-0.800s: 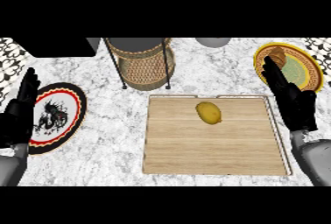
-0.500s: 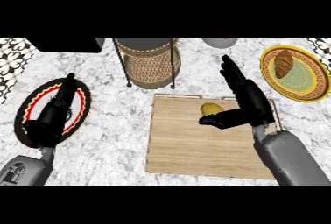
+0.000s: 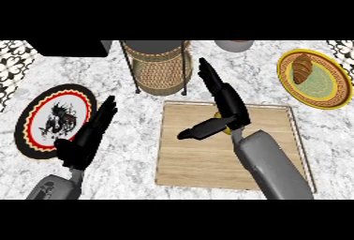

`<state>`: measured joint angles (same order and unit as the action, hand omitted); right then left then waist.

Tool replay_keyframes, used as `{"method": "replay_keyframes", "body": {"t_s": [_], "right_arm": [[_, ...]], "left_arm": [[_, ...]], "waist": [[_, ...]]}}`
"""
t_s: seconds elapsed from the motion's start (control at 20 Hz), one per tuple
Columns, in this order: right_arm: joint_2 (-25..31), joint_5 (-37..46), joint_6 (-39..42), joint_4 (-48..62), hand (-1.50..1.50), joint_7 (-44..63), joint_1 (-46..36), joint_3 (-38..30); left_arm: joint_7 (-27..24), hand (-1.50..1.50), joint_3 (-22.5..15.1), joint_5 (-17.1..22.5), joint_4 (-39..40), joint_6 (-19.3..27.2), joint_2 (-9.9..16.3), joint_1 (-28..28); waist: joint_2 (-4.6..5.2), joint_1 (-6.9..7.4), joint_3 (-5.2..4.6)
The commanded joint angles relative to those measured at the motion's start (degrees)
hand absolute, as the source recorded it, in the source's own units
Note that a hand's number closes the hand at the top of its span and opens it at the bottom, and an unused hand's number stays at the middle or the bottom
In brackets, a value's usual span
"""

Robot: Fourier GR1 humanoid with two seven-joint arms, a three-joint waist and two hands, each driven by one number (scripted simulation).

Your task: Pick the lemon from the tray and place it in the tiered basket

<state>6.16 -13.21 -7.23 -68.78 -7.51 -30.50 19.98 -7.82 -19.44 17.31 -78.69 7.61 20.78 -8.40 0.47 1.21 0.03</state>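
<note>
Marble counter (image 3: 124,154) fills the frame, seen steeply from above. At the left sits a round plate with a red and black rim (image 3: 41,147), a dark figure printed on its white centre. My left hand (image 3: 88,136) lies just right of that plate, lower left of the frame, fingers straight and released, holding nothing.

Top centre stands the tiered basket (image 3: 160,70) — a woven cylinder in a dark wire frame, its open top towards the upper edge. Below it and to the right, the wooden tray (image 3: 200,164) takes up the lower middle.

My right hand (image 3: 224,101) hangs over the tray's upper edge, fingers stretched towards the basket and the thumb splayed out to the left. The lemon (image 3: 218,116) shows only as a sliver of yellow under the palm, near the tray's upper middle. The hand is open, not yet clasping the fruit.

As I judge it, the step in hand is the grasp. To do it well I would settle the palm squarely over the lemon, then bring the thumb in from the left and curl the fingers round from the far side, so the fruit cannot roll away along the board. Most of it is hidden, so I would close slowly.

At the upper right, a yellow-rimmed plate (image 3: 328,96) carries a croissant (image 3: 302,68).
</note>
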Motion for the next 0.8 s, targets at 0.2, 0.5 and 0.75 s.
{"method": "replay_keyframes", "body": {"t_s": [0.2, 0.5, 0.75], "right_arm": [[17.1, 11.0, 5.5, -6.6, -1.5, 12.2, -7.6, 3.6], [29.5, 20.2, 20.6, -9.3, -1.5, 26.1, -15.8, 13.7], [31.6, 17.7, 32.8, -19.1, -1.5, 37.7, -18.0, 16.8]], "left_arm": [[0.1, 0.0, 1.6, 1.4, 1.4, -2.2, 0.0, 0.2], [0.5, 0.0, 1.6, 0.3, 1.4, -1.4, 0.6, 0.8], [1.2, 0.0, 1.3, 0.2, 0.2, -0.9, -1.2, 0.5]], "waist": [[-1.21, -2.54, -0.26], [-1.77, -2.18, -0.45], [-1.37, -2.39, -0.16]]}}
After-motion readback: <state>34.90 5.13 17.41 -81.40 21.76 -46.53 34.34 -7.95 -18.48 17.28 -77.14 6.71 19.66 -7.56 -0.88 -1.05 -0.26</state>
